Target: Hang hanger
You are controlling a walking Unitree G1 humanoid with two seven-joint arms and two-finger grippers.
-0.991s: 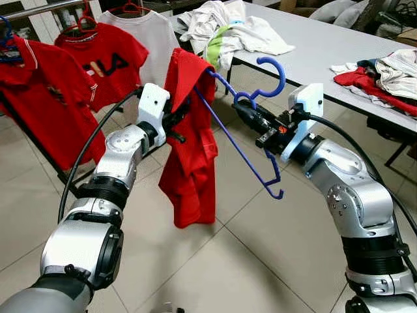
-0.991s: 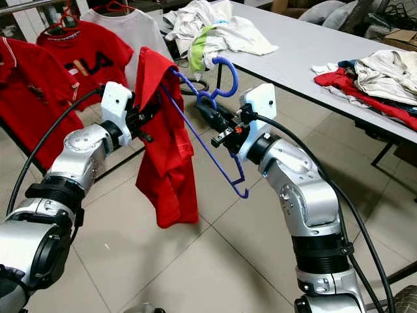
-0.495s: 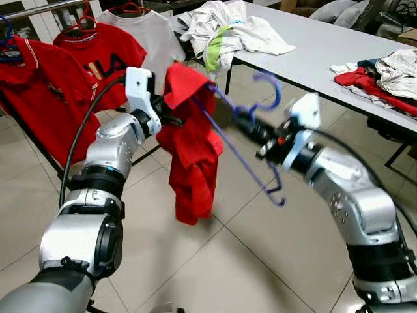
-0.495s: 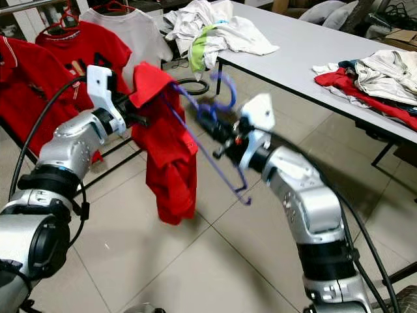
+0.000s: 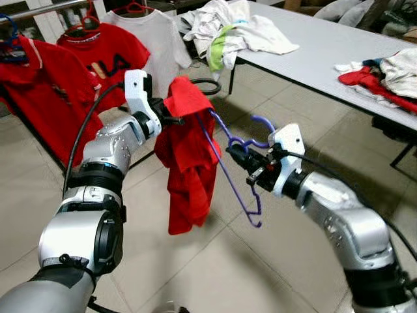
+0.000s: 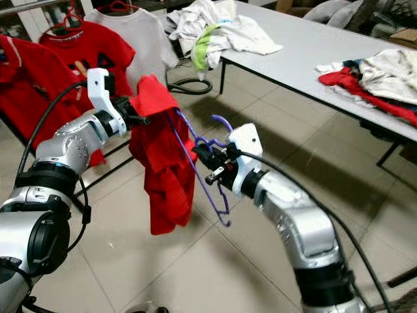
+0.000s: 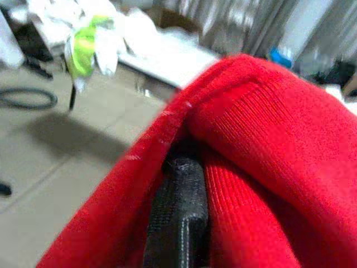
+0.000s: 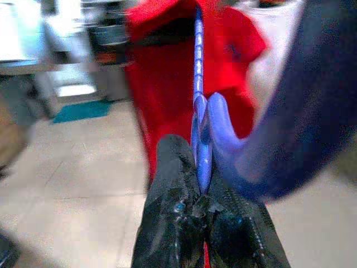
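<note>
The garment (image 5: 189,153) hangs over the floor (image 5: 215,267) between the two arms, its top bunched at the left gripper (image 5: 171,119). Just to its right the hanger (image 5: 231,166) slants down, its neck in the right gripper (image 5: 236,154). Behind and to the left, shirts (image 5: 98,62) hang on a rail (image 5: 39,10). The table (image 5: 326,45) stands behind on the right, with a clothes heap (image 5: 228,29) at its left end and another pile (image 5: 384,75) toward its right edge.

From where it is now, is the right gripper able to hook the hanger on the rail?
Probably not yet. The right gripper holds the blue hanger high over the floor; the rail is beyond the left gripper and red shirt.
</note>
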